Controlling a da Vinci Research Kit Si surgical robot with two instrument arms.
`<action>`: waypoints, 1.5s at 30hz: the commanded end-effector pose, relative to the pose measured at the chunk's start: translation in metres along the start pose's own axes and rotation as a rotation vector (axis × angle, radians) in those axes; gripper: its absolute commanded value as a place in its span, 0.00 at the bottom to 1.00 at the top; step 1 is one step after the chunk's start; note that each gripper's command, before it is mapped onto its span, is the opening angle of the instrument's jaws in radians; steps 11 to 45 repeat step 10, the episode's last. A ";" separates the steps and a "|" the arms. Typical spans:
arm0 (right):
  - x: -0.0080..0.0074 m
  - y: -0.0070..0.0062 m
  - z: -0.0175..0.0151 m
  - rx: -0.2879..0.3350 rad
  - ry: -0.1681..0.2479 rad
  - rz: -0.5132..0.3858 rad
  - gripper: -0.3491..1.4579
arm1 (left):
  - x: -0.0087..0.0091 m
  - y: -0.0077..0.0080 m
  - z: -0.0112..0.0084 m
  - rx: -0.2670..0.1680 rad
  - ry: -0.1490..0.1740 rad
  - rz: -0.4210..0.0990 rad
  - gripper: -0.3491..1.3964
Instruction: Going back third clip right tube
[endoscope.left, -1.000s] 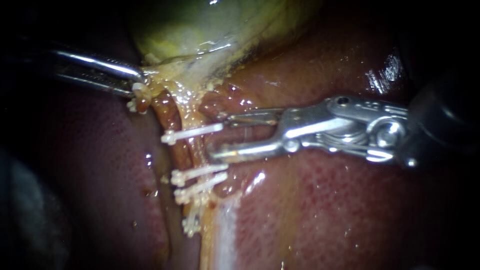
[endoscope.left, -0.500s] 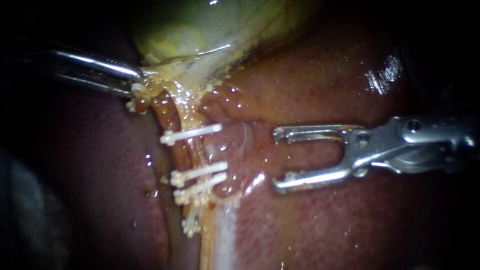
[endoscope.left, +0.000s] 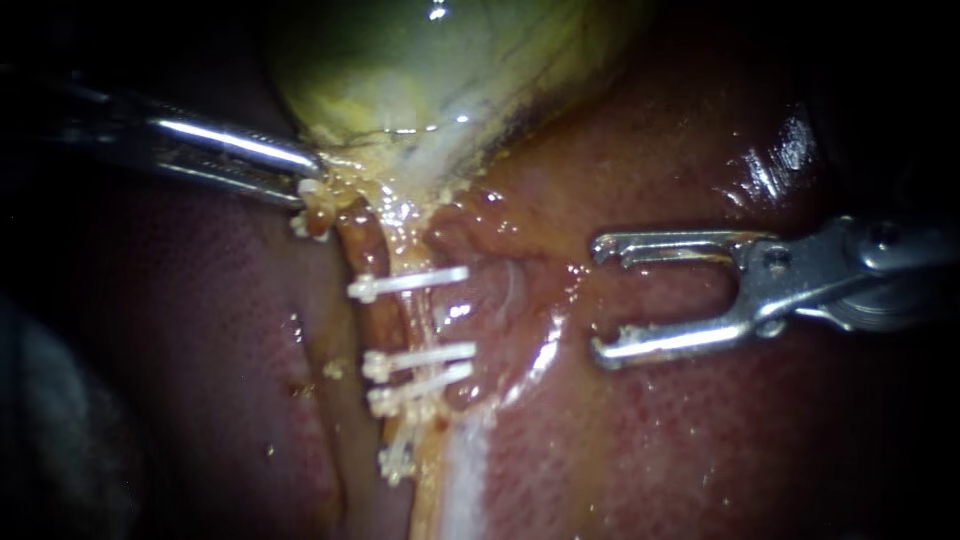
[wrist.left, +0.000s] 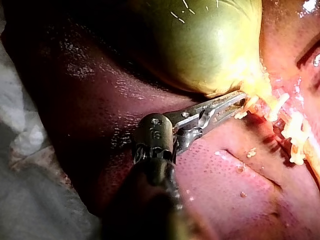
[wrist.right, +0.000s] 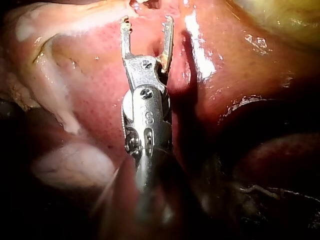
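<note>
Several white clips (endoscope.left: 405, 283) cross the tubes (endoscope.left: 362, 240) beneath the gallbladder (endoscope.left: 430, 70); right instrument's hand (endoscope.left: 598, 298) gapes wide, empty, over the liver (endoscope.left: 700, 430), well apart from them (left instrument's hand (endoscope.left: 305, 180) clamps tissue (endoscope.left: 325, 197) at the gallbladder's neck).

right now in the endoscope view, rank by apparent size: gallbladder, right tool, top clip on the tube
1. gallbladder: broadest, though cut off at the view's edge
2. right tool: long but slim, jaws open
3. top clip: clearly smallest
The tool may sit nearer the camera.
</note>
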 end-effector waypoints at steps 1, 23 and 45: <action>0.0000 0.0000 0.0000 0.002 0.000 -0.006 0.47 | -0.0002 -0.0001 0.0004 -0.002 -0.003 0.002 0.00; 0.0000 -0.0002 -0.0002 0.003 0.000 -0.006 0.47 | -0.0006 -0.0004 0.0012 -0.009 -0.005 0.012 0.00; 0.0000 -0.0002 -0.0002 0.003 0.000 -0.006 0.47 | -0.0006 -0.0004 0.0012 -0.009 -0.005 0.012 0.00</action>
